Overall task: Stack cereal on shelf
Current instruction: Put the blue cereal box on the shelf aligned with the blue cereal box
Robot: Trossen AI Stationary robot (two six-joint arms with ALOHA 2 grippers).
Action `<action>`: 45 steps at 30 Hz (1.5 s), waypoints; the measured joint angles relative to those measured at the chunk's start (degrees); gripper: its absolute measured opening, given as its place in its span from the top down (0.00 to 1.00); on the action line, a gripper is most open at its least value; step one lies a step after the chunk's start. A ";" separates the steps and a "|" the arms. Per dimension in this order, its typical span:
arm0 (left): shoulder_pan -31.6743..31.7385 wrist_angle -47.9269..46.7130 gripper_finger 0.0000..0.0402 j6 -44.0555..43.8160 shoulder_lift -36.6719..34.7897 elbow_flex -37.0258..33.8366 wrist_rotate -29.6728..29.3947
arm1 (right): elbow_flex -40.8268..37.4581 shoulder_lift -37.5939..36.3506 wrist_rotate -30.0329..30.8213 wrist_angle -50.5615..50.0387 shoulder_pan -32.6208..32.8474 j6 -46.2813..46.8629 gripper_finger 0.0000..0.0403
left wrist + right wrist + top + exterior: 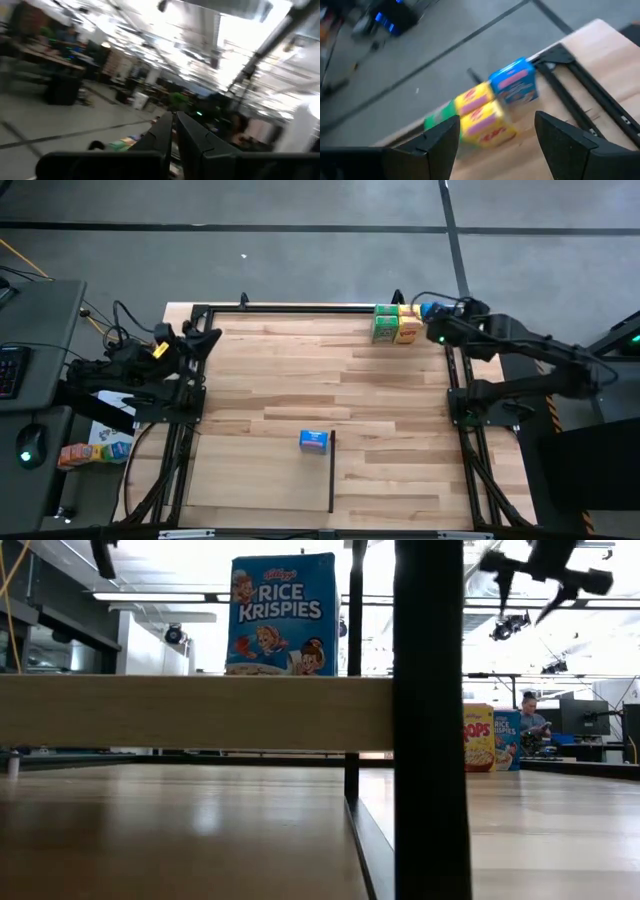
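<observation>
Right gripper (497,132) jaws wide apart above yellow-orange boxes (482,117), holding nothing; left gripper (174,131) jaws together.

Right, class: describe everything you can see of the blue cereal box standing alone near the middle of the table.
The blue cereal box is a small cardboard carton with a printed front reading Rice Krispies and cartoon figures under the name. It stands upright on the wooden shelf, beside one end of the thin black bar. Neither arm is near it and nothing else touches it. The other boxes sit far off at the table's back edge.

Open tabletop (300,380); boxes (396,326) crowd far-right corner.
</observation>
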 joint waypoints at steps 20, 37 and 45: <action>21.52 -33.01 0.69 -9.51 13.84 15.01 8.08 | -15.63 6.80 -22.00 37.40 -33.09 -11.77 0.38; 44.48 -26.96 0.61 0.55 33.33 19.89 41.27 | -15.45 13.14 -26.99 40.42 -39.92 6.62 0.38; 46.73 -24.03 0.61 0.11 34.81 19.89 44.16 | -15.45 18.67 -32.62 47.17 -43.44 9.82 0.38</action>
